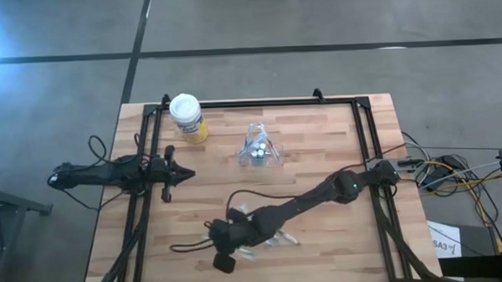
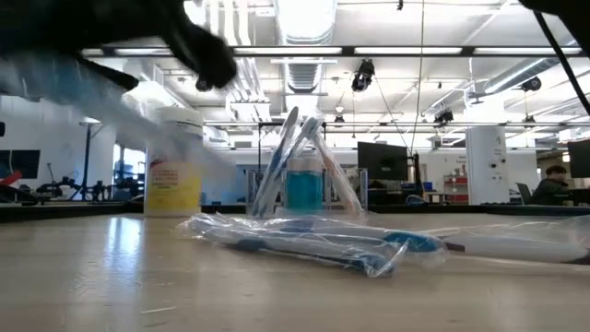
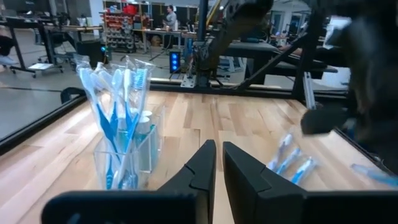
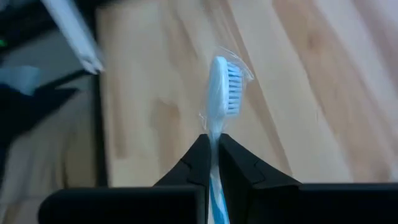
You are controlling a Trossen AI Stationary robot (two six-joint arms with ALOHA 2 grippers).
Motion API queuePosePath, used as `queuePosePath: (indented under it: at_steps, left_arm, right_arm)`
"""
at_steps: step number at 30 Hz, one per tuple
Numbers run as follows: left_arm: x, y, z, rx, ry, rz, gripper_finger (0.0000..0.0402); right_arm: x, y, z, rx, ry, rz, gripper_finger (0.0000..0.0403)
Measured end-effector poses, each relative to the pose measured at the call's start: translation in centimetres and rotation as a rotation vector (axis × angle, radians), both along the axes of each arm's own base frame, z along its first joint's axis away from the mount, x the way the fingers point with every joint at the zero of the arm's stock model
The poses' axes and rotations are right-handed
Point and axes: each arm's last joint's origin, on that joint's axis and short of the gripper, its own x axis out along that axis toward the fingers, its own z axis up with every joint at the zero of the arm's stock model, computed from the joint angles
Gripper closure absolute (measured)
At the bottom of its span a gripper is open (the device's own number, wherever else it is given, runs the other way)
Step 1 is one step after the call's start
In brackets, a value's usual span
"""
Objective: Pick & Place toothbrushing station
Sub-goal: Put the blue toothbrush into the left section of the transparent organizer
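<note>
Right gripper (image 4: 212, 146) clamped on wrapped toothbrush (image 4: 222, 93), bristle head sticking out ahead of fingertips; more wrapped toothbrushes (image 1: 279, 238) lie just beside it. Clear holder (image 1: 259, 149) well apart. Left gripper (image 3: 219, 158) pressed together, nothing between fingers, waiting near yellow canister (image 1: 187, 117)

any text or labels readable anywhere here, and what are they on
Nothing reads cleanly.
Yellow canister: red and dark print on its label, too blurred to read.
White paper tag on the floor beside the table: dark characters, too small to make out.
Wrapped toothbrushes and clear holder: no legible print visible.
</note>
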Motion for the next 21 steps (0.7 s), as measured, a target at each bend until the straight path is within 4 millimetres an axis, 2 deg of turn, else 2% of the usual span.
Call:
queuePosePath:
  at_steps: [3, 8, 13, 17, 21]
  left_arm:
    - [0.0, 0.0, 0.0, -0.001, 0.002, -0.004, 0.0372]
    - [0.0, 0.0, 0.0, -0.002, 0.003, -0.005, 0.0373]
    - [0.0, -0.1, 0.0, -0.003, 0.005, -0.023, 0.0373]
    - [0.0, -0.1, 0.0, -0.002, 0.006, -0.023, 0.0376]
    - [0.0, -0.1, 0.0, -0.001, 0.007, -0.022, 0.0374]
  right_arm:
    - [-0.3, 0.3, 2.5, -0.057, -0.094, 0.056, 0.0388]
    - [-1.7, 1.2, 6.2, -0.308, -0.233, 0.094, 0.0389]
    - [-3.4, 1.9, 10.3, -0.391, -0.346, 0.178, 0.0389]
    - [-5.1, 2.7, 12.9, -0.465, -0.409, 0.239, 0.0389]
    - [-7.3, 2.7, 15.5, -0.587, -0.411, 0.193, 0.0389]
